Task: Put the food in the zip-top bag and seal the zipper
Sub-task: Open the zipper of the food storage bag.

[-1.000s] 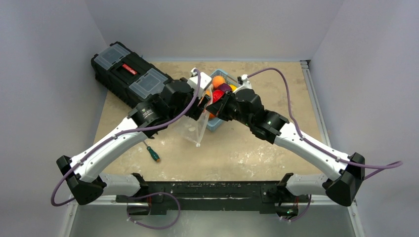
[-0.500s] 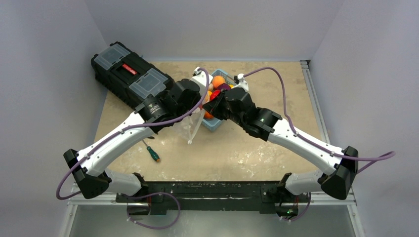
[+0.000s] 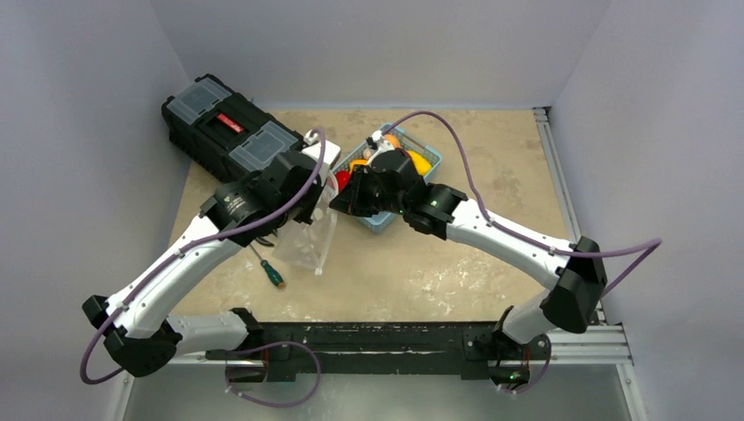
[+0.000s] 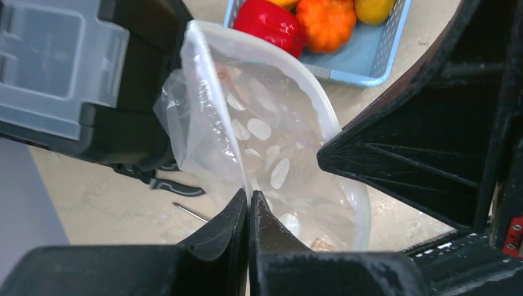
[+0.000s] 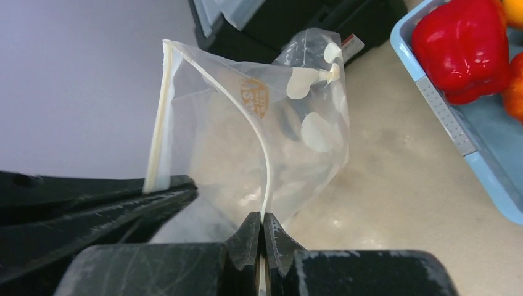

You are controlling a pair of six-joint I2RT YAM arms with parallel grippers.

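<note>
The left gripper is seen with its jaws pressed together on one lip of the clear zip-top bag, the plastic being pinched right at the fingertips. The right gripper is likewise closed, and the opposite lip of the bag is clamped between its two fingers. The bag's mouth is thus held apart between the two grippers. The zipper is seen as a pale strip curving up from the right gripper's tips, unsealed along its visible length. White oval marks and a small orange logo are printed on the crinkled plastic.

In the top view the bag is hung below the two wrists, to the left of the light blue perforated basket and just in front of the black toolbox. Whether its bottom corner is rested on the table cannot be told. A green-handled screwdriver is laid on the table just to the left of the bag.

The food is kept in the basket. A red bell pepper is lodged against the basket wall nearest the bag, an orange pumpkin is set touching it, and a yellow fruit is seen beside the pumpkin, cut off by the frame edge
</note>
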